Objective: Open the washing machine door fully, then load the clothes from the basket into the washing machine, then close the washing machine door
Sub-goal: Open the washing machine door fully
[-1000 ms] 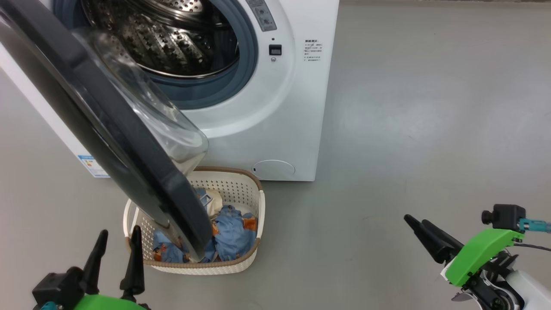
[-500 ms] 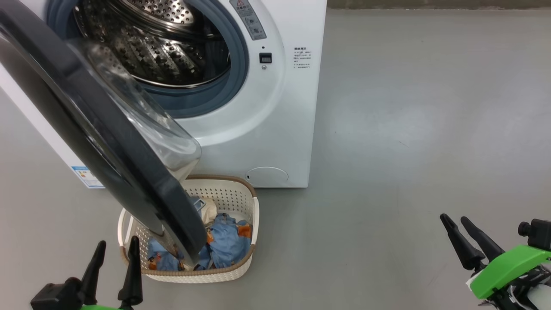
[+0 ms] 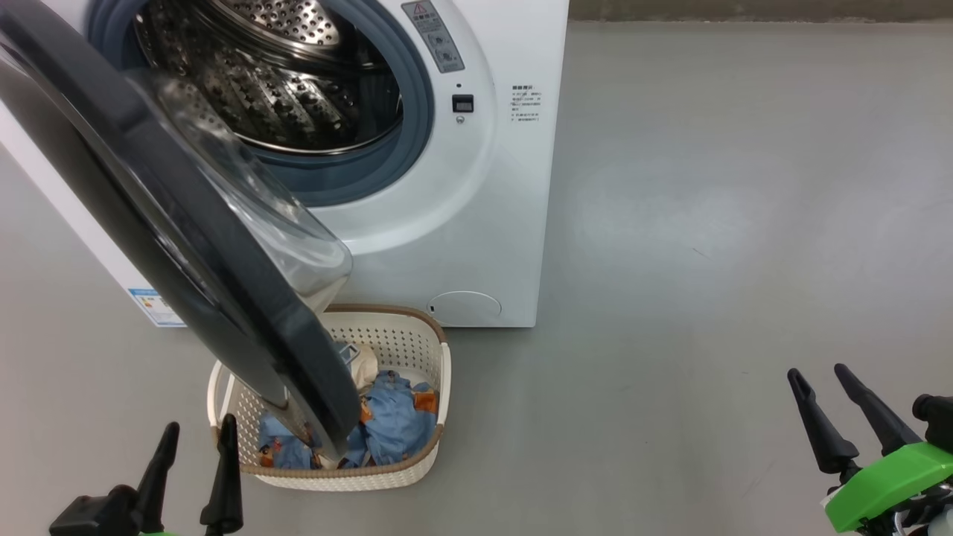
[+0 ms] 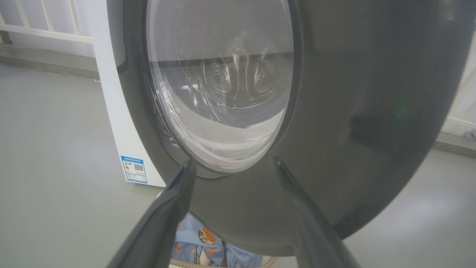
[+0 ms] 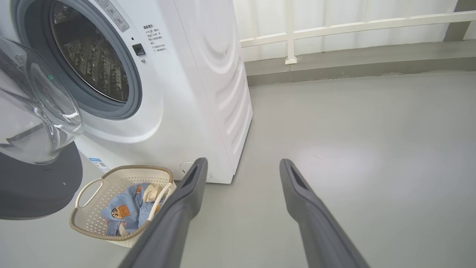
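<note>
The black washing machine door hangs open just ahead of the left tool, overhanging the cream basket of blue clothes.

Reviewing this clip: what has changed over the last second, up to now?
The right gripper drew back toward the lower right of the head view, its fingers swinging more upright. The left gripper stayed at about the same height. The head camera also shifted a little. Nothing was grasped or released: both stay open and empty. The washing machine door keeps its angle over the basket, with the clothes unmoved inside.
</note>
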You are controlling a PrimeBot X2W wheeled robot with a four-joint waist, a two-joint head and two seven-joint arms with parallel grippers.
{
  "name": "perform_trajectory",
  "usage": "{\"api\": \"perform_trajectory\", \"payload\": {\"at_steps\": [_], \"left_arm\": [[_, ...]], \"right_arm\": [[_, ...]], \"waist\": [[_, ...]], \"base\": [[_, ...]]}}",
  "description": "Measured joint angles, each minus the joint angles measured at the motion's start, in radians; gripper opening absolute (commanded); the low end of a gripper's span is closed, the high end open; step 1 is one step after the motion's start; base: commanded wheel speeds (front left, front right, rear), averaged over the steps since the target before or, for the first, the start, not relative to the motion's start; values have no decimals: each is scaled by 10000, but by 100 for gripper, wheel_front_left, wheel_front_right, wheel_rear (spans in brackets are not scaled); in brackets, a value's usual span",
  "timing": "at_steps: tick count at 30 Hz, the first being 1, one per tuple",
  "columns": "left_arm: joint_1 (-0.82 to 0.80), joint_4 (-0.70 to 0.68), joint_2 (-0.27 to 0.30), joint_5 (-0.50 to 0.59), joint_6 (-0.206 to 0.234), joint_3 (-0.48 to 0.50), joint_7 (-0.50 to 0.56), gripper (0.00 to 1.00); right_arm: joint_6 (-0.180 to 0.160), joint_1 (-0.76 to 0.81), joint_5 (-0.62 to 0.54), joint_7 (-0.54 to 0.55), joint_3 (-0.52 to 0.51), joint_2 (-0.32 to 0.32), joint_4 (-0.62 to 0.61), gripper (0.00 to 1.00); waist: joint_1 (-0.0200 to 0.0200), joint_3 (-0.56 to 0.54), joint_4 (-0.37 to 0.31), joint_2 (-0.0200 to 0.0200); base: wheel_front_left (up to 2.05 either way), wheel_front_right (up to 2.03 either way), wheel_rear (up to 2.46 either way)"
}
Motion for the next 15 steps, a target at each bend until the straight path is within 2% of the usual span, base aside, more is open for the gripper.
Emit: {"api": "perform_trajectory", "payload": {"at_steps": [7,15], "left_arm": [[0,-2,2,8,0,69,0,100],[-4,-2,-12,27,0,136,0,100]], "right_arm": [[2,639,-1047,-2,-1057,543,-673,100],[2,1238,-1546,-2,-1457,1087,-826,100]], "waist": [[0,-20,72,0],[0,70,162,0]], "base": [[0,0,0],[0,0,0]]}}
